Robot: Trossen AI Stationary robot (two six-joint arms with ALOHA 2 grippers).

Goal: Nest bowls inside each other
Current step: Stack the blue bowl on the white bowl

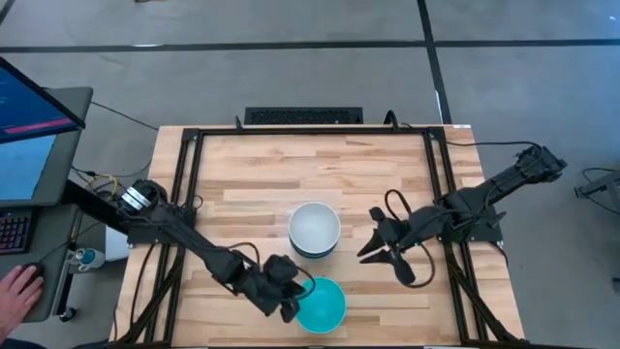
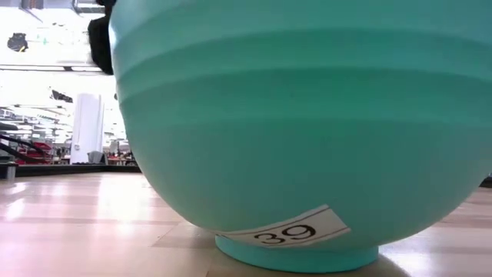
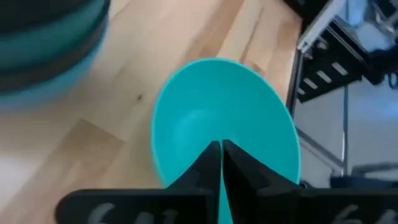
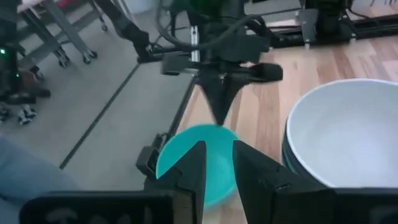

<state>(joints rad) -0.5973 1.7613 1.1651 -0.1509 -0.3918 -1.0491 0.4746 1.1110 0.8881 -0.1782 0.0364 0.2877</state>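
A teal bowl (image 1: 325, 305) stands by the table's near edge; it fills the low view (image 2: 307, 115), carries a label "39", and rests on its foot (image 2: 296, 258). My left gripper (image 1: 294, 298) is shut on nothing, just above this bowl's left rim and also shows in its own wrist view (image 3: 221, 152). Behind it, mid-table, a stack of bowls (image 1: 315, 231) has a white bowl (image 4: 342, 134) on top and teal and dark ones below (image 3: 43, 50). My right gripper (image 1: 373, 237) hovers open just right of the stack (image 4: 217, 165). My left gripper hovers by the teal bowl's rim (image 3: 169, 174) on the side toward the table's left, its fingers closed and empty. The fingers (image 4: 217, 106) slant down from above and from the left. The bowl sits upright with its foot on the table.
Black frame rails (image 1: 184, 194) run along the table's left, far and right sides. A keyboard (image 1: 302, 115) lies beyond the far edge. A monitor (image 1: 29, 107) and a person's hand (image 1: 17, 289) are off the left. Bare wood (image 1: 252, 174) lies behind the stack.
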